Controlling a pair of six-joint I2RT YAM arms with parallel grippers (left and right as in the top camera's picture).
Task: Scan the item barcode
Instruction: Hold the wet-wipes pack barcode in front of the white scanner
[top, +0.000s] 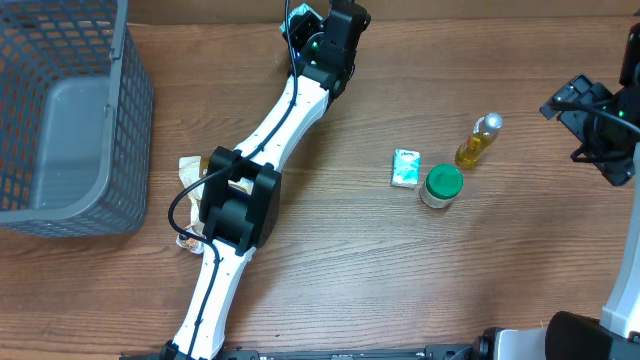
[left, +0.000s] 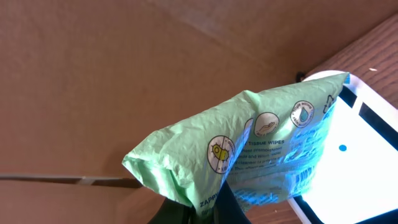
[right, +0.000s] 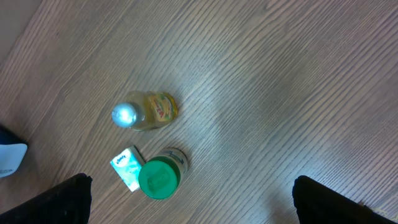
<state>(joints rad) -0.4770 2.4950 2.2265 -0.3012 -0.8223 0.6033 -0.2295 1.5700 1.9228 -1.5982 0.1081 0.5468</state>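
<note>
My left gripper (left: 208, 210) is shut on the bottom edge of a crumpled green wet-wipes pack (left: 249, 155). The pack is held up in front of a glowing white scanner window (left: 367, 168), and blue light falls on the pack's printed face. From above, the left gripper (top: 308, 38) sits at the table's far edge, top centre, and the pack (top: 313, 45) shows only as a green patch. At the right edge of the table, my right gripper (top: 592, 118) hangs above the wood. Its fingers (right: 65, 198) stand wide open with nothing between them.
A small yellow bottle (top: 480, 140), a blue-white tissue pack (top: 406, 167) and a green-lidded jar (top: 441, 185) stand together right of centre. A grey mesh basket (top: 130, 120) fills the left side. A pale packet (top: 190, 168) lies partly under the left arm.
</note>
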